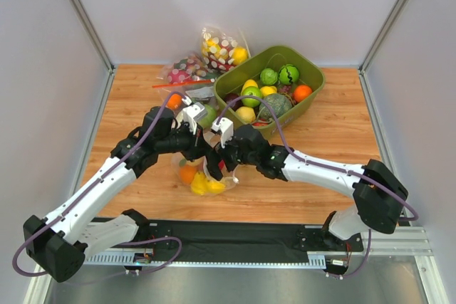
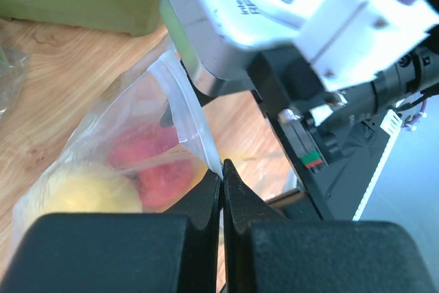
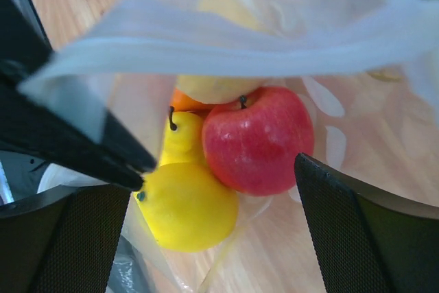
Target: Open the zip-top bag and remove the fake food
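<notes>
The zip-top bag [image 1: 229, 179], clear with white dots, lies on the wood between both arms. My left gripper [image 2: 221, 171] is shut on the bag's upper edge and holds it up; in the right wrist view its black fingers [image 3: 75, 145] pinch that edge. The bag's mouth [image 3: 240, 39] gapes open. Inside lies the fake food: a red apple [image 3: 257, 138], a yellow lemon [image 3: 185, 214], a yellow pear [image 3: 182, 138] and an orange piece [image 3: 184, 103]. My right gripper [image 3: 216, 197] is open at the mouth, its fingers on either side of the lemon and apple, touching neither.
A green bin [image 1: 315, 92] with several fruits and vegetables stands at the back right. Two other filled bags [image 1: 222, 48] [image 1: 182, 73] lie at the back middle. Grey walls close the table on three sides.
</notes>
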Tool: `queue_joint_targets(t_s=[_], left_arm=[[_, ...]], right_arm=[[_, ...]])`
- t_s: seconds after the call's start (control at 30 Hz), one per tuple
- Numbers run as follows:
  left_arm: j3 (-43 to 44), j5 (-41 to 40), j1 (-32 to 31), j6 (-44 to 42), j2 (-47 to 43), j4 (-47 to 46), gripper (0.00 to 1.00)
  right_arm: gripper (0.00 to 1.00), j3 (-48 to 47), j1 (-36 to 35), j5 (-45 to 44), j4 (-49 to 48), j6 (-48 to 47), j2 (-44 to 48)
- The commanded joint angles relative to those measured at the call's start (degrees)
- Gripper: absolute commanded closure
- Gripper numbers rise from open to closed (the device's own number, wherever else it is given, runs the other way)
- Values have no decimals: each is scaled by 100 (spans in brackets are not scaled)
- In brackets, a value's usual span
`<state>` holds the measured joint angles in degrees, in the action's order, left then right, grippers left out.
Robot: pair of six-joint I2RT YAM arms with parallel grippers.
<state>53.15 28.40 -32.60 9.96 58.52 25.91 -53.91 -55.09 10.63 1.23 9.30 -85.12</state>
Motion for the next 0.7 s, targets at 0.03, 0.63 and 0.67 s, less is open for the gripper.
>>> queue_joint_targets(t_s=[0.03, 0.63, 0.67], left_arm=[[47, 7, -27, 33, 19, -253, 100], [20, 42, -27, 50, -7, -324, 100], [20, 51, -27, 50, 1, -324, 100]], right_arm=[[0, -14, -142, 377, -589, 291, 171], [0, 3, -414, -526, -238, 582, -268], [0, 21, -476, -684, -220, 590, -233]])
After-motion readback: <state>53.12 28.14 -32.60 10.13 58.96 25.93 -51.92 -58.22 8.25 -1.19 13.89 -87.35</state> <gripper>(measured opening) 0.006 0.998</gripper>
